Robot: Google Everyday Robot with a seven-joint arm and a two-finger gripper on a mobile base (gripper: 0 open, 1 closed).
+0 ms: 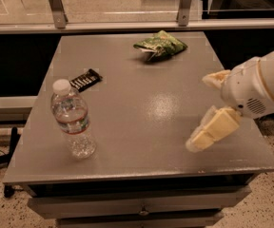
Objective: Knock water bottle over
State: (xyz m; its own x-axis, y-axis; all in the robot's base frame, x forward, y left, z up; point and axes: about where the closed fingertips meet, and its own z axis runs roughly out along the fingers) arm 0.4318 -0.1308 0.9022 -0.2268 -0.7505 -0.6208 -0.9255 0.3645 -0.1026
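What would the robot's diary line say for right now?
gripper: open, at table's right side | water bottle: upright, front-left, far from gripper | task: not yet done

One view only. The camera sits high, off the near edge of the tabletop, and looks down and forward toward the far edge, roughly centred. Medium-close: all four corners are in frame. The near edge runs low across the picture with the drawer fronts below it. The far edge is near the top, with a metal rail just past it. Floor shows by both near corners. The gripper enters from the right edge, over the right side of the tabletop, fingers spread. The water bottle is by the near left corner.
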